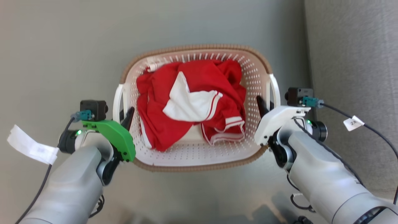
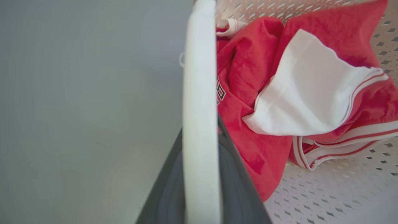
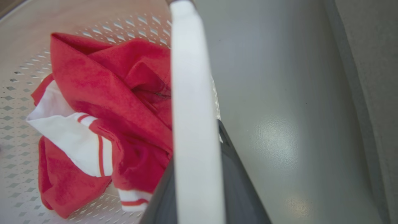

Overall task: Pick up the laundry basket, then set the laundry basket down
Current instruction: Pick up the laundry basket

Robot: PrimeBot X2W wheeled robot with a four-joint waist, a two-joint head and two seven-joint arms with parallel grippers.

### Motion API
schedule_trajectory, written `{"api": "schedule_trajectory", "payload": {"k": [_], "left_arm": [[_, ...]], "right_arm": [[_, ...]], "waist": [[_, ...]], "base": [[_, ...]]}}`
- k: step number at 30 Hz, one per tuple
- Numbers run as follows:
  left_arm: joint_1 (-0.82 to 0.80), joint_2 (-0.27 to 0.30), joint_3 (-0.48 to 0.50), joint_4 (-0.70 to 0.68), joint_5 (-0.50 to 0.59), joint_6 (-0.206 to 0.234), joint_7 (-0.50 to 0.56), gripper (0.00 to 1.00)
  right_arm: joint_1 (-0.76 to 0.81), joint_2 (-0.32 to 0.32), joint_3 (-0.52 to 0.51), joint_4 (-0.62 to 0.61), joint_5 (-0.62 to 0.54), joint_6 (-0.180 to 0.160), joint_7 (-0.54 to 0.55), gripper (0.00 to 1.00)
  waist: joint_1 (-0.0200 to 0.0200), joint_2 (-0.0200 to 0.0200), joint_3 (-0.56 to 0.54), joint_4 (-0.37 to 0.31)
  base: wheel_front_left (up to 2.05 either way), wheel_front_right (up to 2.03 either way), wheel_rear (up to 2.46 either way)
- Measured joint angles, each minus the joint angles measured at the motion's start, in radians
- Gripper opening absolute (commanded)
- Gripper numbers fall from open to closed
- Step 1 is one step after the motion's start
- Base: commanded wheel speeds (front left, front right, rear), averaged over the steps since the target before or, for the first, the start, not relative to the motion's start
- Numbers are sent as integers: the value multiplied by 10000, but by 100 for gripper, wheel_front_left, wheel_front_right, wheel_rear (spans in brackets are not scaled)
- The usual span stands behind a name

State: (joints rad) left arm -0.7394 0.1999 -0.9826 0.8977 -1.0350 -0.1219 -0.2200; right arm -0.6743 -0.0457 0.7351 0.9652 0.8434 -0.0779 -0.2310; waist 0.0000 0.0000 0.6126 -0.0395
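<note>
The laundry basket [image 1: 199,49], cream-white and perforated with a brown woven rim, sits centred in the head view over a grey floor. A crumpled red and white garment [image 1: 192,99] lies inside it. My left gripper [image 1: 126,117] is shut on the basket's left white handle [image 1: 117,99]; in the left wrist view that handle [image 2: 199,93] runs up between the dark fingers [image 2: 242,193]. My right gripper [image 1: 263,107] is shut on the right white handle [image 1: 275,88], which the right wrist view shows as a white bar [image 3: 192,109] across its dark fingers [image 3: 241,189].
A grey textured surface [image 1: 351,62] with a straight edge rises along the right side, close to my right arm. Smooth grey floor [image 1: 62,56] lies left of and beyond the basket. White paper tags hang from the wrist cables [image 1: 31,146].
</note>
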Motion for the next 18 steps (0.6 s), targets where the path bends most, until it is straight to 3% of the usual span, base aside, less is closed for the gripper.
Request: {"api": "schedule_trajectory", "payload": {"k": [18], "left_arm": [[1077, -443, -232, 746, -738, 0, 744, 0]], "right_arm": [[593, -10, 836, 562, 796, 357, 1419, 0]], "waist": [[-1, 0, -2448, -165]], "base": [[0, 0, 0]]}}
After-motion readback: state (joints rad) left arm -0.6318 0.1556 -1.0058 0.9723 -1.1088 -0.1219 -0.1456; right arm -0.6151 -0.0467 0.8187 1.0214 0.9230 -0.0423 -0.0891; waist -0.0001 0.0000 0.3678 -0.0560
